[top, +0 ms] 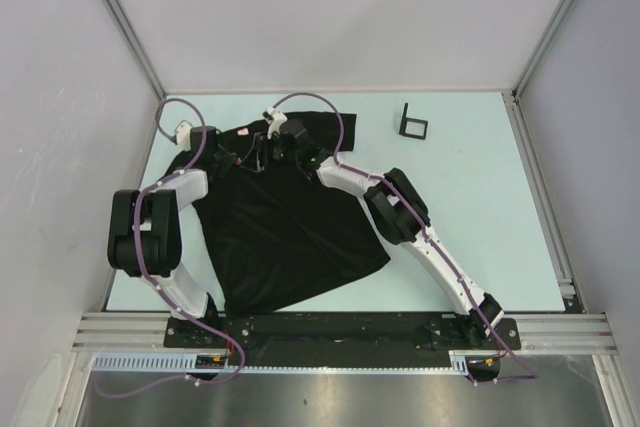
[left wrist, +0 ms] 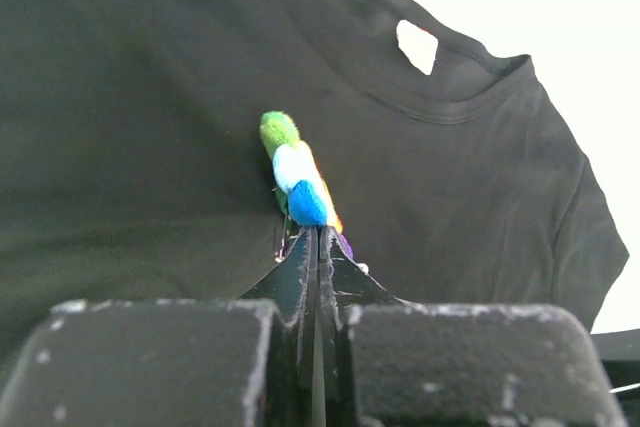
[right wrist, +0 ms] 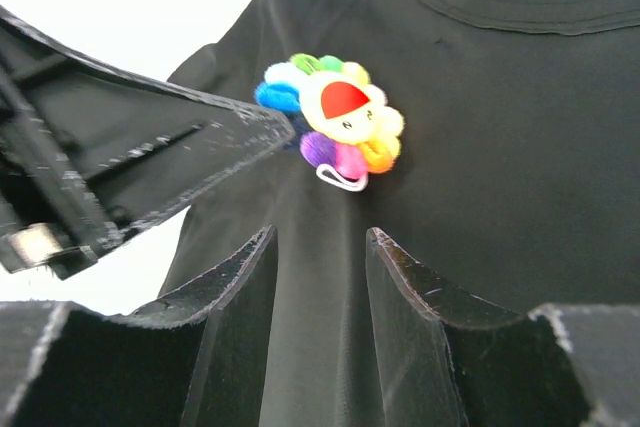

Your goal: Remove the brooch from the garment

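Left wrist: pale label on garment

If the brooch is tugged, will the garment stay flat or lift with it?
Likely lifts: the garment lies limp with soft folds, so floppy and light. It would probably tent around the brooch unless the open right pincer presses it down.

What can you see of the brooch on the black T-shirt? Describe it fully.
The brooch is a plush-looking flower: white, green, yellow, orange, pink, purple and blue petals round a pale face with a red mouth, and a white loop at its lower edge. It sits on the chest of the T-shirt, below the neckline, standing proud of the cloth. The shut left hand meets its blue side; the open right hand is apart from it.
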Robot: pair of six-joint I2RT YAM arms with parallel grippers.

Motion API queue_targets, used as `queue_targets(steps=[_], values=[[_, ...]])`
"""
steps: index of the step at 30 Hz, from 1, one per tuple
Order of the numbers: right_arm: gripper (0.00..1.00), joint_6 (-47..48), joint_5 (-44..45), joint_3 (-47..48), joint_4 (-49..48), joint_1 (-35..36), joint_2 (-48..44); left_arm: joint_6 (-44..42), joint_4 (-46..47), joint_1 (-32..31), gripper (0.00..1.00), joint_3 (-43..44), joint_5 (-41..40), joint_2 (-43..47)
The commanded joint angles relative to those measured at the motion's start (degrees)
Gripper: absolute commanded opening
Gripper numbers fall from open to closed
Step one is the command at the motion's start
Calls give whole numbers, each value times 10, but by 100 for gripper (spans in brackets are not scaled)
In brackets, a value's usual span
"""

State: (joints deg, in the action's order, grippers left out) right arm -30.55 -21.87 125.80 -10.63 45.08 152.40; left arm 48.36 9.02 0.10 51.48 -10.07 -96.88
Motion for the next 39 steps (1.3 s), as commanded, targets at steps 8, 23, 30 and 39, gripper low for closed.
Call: queue_targets(steps=[8, 23, 30, 39], values=[[48, -13, -27, 51, 2, -19, 30, -56, -86, -29, 0, 47, -62, 1], [58, -1, -48, 104, -3, -10, 70, -51, -85, -28, 1, 27, -36, 14], [61, -14, -55, 128, -11, -7, 97, -49, -86, -26, 0, 26, -27, 20], [55, -22, -60, 127, -33, -5, 105, -47, -81, -21, 0, 20, -9, 25]])
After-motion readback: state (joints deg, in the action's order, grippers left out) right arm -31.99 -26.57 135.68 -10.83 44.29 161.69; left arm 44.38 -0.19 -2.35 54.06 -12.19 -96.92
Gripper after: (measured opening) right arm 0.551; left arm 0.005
